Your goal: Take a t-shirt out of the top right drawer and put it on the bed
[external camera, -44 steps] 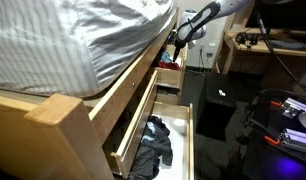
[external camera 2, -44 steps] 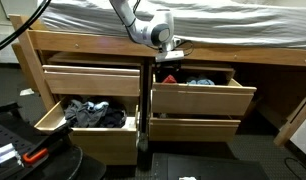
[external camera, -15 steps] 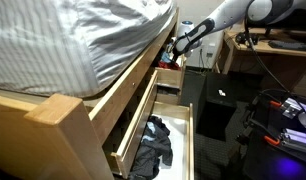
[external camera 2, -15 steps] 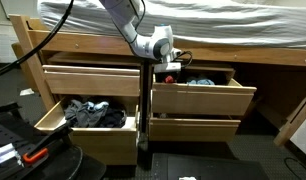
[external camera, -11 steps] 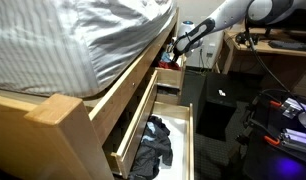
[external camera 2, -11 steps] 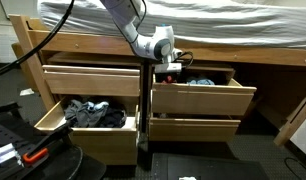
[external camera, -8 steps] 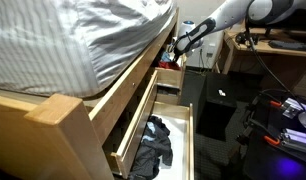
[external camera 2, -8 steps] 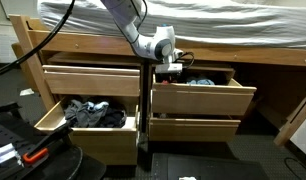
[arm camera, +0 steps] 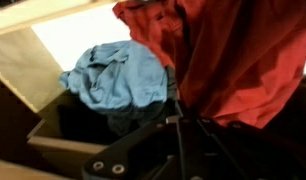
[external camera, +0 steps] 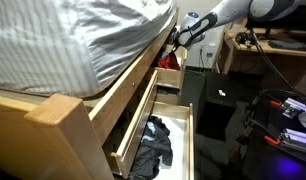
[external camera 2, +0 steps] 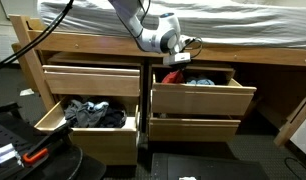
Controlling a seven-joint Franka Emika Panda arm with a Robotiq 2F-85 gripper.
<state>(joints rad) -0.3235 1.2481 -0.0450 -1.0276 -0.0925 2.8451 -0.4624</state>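
A red t-shirt (arm camera: pixel 233 60) hangs bunched from my gripper (arm camera: pixel 178 122), whose jaws are shut on the cloth. In both exterior views the gripper (external camera 2: pixel 178 62) (external camera: pixel 177 42) hovers just above the open top right drawer (external camera 2: pixel 203 100), under the bed's edge. The red t-shirt (external camera 2: pixel 174 76) (external camera: pixel 171 61) dangles in the drawer's left end. A light blue garment (arm camera: pixel 118 75) (external camera 2: pixel 201 82) still lies inside the drawer. The bed (external camera 2: pixel 243 30) (external camera: pixel 73 40), with its grey striped sheet, is right above.
The lower left drawer (external camera 2: pixel 93 112) stands open, full of dark clothes, also seen in an exterior view (external camera: pixel 153 145). The top left drawer (external camera 2: pixel 93 78) is pulled out a little. A black box (external camera: pixel 221 105) sits on the floor near the drawers.
The jaws closed on the red t-shirt inside the drawer. The gripper then rose and shifted slightly right, lifting the shirt a little inside the drawer.
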